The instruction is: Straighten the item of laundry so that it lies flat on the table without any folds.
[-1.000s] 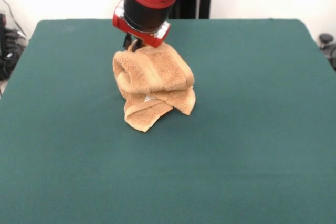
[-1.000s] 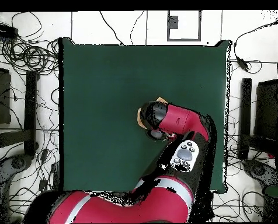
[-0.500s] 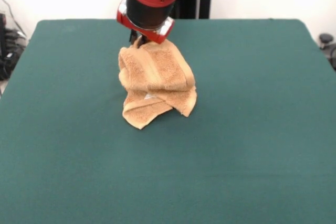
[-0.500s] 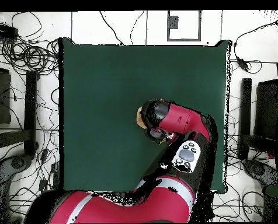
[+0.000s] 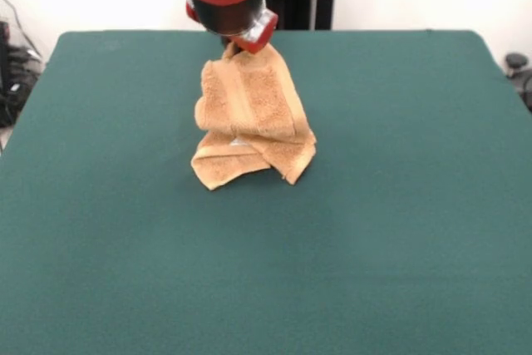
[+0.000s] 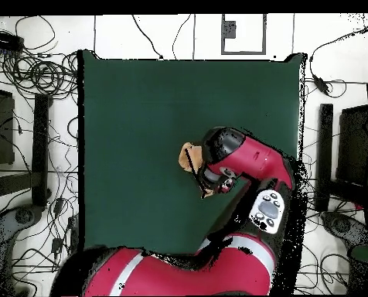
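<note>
Hanging from the tool point(image 5: 235, 44), pinched shut on its topmost corner, the item of laundry point(image 5: 252, 119) is a golden-tan terry towel, bunched and doubled over itself. Position: centre of the bench point(image 5: 399, 230) toward its far side in the front view, lower folds resting on the felt, upper part lifted. Overhead, only a tan edge point(image 6: 189, 157) shows beside the arm point(image 6: 249, 164). Condition: several overlapping folds, woven band visible down the hanging face. Handling, by judgement: soft, light, limp, no stiffness; it should drape and drag against the felt rather than slide freely. Best hold: a hemmed corner or edge, single layer only, so the folds fall open.
</note>
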`<action>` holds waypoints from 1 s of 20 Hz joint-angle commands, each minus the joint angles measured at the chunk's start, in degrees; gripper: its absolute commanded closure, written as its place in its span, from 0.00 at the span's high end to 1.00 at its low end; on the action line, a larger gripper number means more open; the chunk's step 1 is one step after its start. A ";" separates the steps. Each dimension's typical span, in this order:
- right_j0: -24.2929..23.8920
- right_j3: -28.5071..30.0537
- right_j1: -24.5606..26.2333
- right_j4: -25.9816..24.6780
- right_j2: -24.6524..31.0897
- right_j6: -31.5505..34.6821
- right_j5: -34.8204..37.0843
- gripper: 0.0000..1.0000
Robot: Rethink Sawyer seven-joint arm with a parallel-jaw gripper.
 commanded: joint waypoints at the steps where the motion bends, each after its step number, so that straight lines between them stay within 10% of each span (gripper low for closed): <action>1: -1.45 8.03 -0.19 11.56 11.04 17.96 2.82 0.00; 20: -1.99 13.33 -0.52 19.93 12.84 15.98 2.17 0.00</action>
